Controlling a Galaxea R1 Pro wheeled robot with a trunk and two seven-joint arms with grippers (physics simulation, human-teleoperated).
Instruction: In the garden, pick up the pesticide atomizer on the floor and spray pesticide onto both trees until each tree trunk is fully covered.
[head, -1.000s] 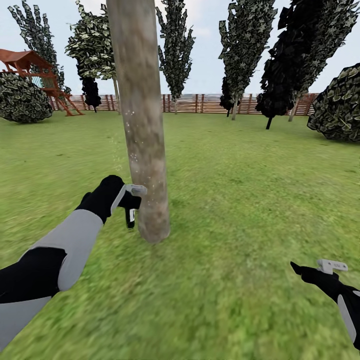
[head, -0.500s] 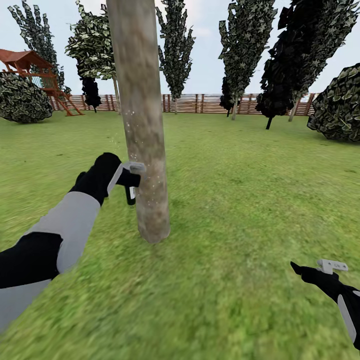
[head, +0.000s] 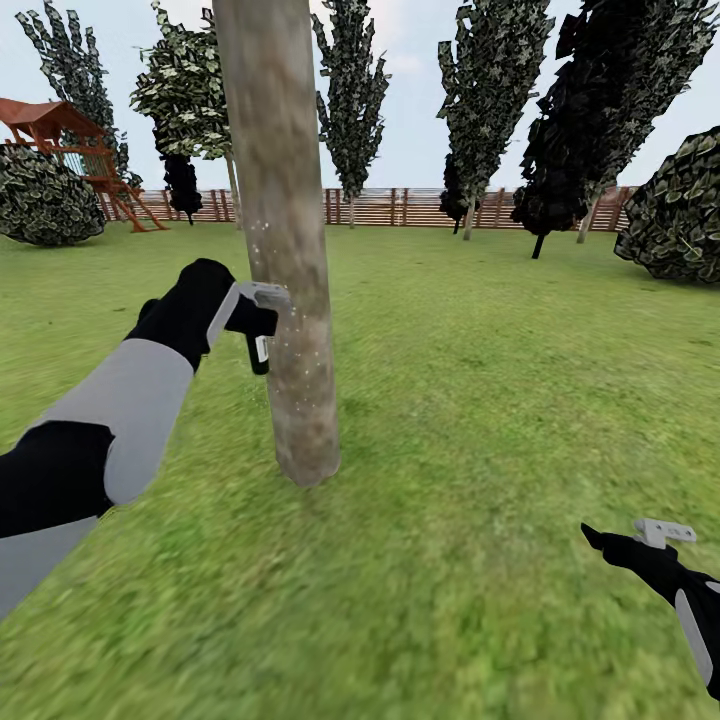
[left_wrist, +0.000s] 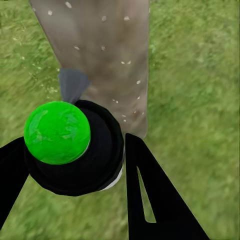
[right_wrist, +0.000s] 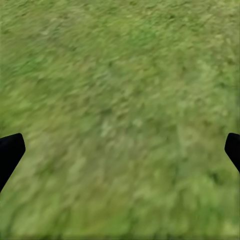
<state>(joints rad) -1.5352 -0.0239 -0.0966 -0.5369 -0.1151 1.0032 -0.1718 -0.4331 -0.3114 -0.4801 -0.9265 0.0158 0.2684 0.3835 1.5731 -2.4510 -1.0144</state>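
You are standing on the garden lawn (head: 480, 420), and the tree trunk (head: 285, 250) rises as a thick upright column right in front of you, its long axis vertical and its base set in the grass a little left of centre. That axis is what the coming move turns on: your spray has to travel up and down the column, and fine white specks already dot the bark around the middle of the visible height, while the foot of the trunk looks bare of them from here, as far as the blur allows. Your left gripper (head: 252, 318) holds the pesticide atomizer (head: 260, 345) just beside the trunk's left flank, close enough that the grey spray head seems almost to touch the bark, with the bottle hanging down below the fingers. In the left wrist view the black fingers (left_wrist: 150, 195) pinch the atomizer body from both sides, and the nozzle points at the speckled trunk straight ahead. Your right gripper (head: 640, 535) hangs well apart, low on the right over bare grass, its fingers spread and holding nothing, so the left arm is the one to work with.
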